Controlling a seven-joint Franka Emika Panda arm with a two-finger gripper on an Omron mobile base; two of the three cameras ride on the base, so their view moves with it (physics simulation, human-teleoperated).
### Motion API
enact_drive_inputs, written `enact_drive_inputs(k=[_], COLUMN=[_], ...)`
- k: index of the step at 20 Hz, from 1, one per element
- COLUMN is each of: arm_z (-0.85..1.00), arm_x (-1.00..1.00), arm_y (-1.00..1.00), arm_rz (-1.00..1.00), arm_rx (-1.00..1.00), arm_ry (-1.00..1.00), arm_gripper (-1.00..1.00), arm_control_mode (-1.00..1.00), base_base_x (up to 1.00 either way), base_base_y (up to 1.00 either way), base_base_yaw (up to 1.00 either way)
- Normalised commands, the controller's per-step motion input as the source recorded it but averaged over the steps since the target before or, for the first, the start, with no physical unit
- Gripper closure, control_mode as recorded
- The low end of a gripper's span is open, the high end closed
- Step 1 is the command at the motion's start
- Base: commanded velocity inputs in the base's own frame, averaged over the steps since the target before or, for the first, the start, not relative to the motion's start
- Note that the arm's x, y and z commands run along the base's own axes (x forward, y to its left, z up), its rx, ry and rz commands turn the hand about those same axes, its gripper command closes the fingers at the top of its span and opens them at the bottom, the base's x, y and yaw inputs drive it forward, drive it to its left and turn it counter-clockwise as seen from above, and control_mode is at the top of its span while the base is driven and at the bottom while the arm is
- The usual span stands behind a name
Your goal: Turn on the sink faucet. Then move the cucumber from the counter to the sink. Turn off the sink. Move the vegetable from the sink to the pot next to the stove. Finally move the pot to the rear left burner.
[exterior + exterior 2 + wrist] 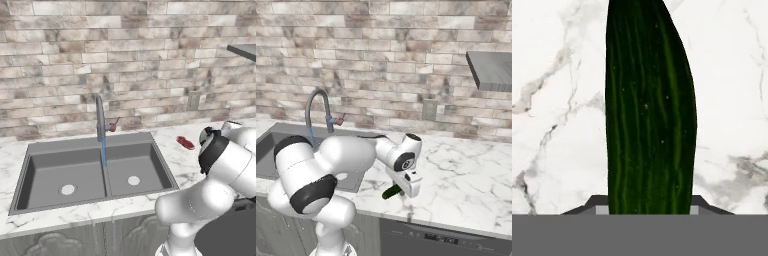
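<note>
- Gripper (397, 192) is down on the counter (466, 170), pinching the cucumber (391, 192) across its width
- Water runs from the sink faucet (100, 120)
- Confirm a firm hold, lift straight up, then carry it left over the sink (50, 177)

Brick backsplash wall (140, 60), small red item (185, 143) (unidentifiable), grey wall outlet (429, 110), grey overhead shelf (491, 70)

Cucumber (391, 192) on counter (466, 175), right of sink (90, 172), near front edge; faucet (100, 120) behind sink, between basins; gripper (397, 192) at cucumber.
</note>
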Motion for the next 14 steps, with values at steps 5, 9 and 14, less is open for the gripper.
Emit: enact_drive_inputs(k=[5, 9, 14], arm_z=[0.49, 0.32, 0.13], arm_x=[0.17, 0.46, 0.58], arm_y=[0.91, 1.0, 1.0], arm_rz=[0.03, 0.06, 0.06], arm_rx=[-0.03, 0.0, 0.0], arm_ry=[0.0, 0.02, 0.02], arm_gripper=[1.0, 1.0, 1.0], arm_control_mode=[-1.0, -1.0, -1.0], base_base_x=[0.0, 0.0, 0.0], base_base_y=[0.0, 0.0, 0.0], base_base_yaw=[0.0, 0.0, 0.0])
